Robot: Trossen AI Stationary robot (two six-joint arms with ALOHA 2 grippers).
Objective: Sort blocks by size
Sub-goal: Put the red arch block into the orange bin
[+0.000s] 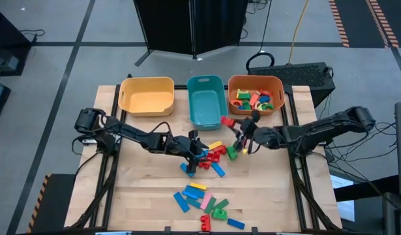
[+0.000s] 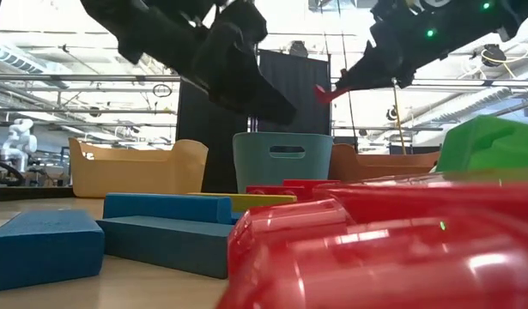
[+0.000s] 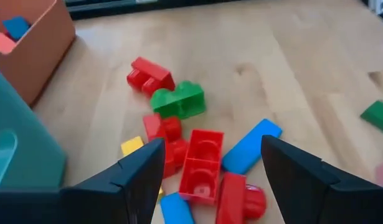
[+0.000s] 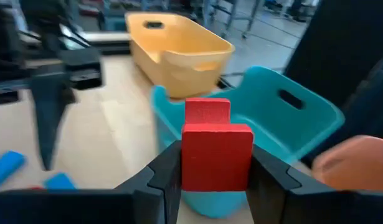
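Pinching a red block [image 4: 216,149] between its two fingers, the right hand [image 1: 241,132] hangs above the table [image 1: 272,196], just short of the teal bin [image 1: 205,98]; the block stands between the fingers with its narrower stud end pointing away from the wrist toward that bin, and in the high view its long axis runs roughly across the table toward the left arm. Three bins sit in a row beyond the hands: a yellow bin [image 1: 147,94], the teal one, and an orange bin [image 1: 255,94] that already holds a jumble of small coloured pieces too many to count. The left hand [image 1: 195,156] is lowered over a cluster of blocks with its fingers spread wide and nothing between them. Directly ahead of its fingers lie a two-stud red brick [image 3: 201,165], lengthwise away from the hand, a blue bar [image 3: 251,146] angled beside it, a green brick [image 3: 177,99] and another red brick [image 3: 150,76] farther off. A second scatter of blocks [image 1: 207,202] lies well in front of both hands, near the table's front edge.
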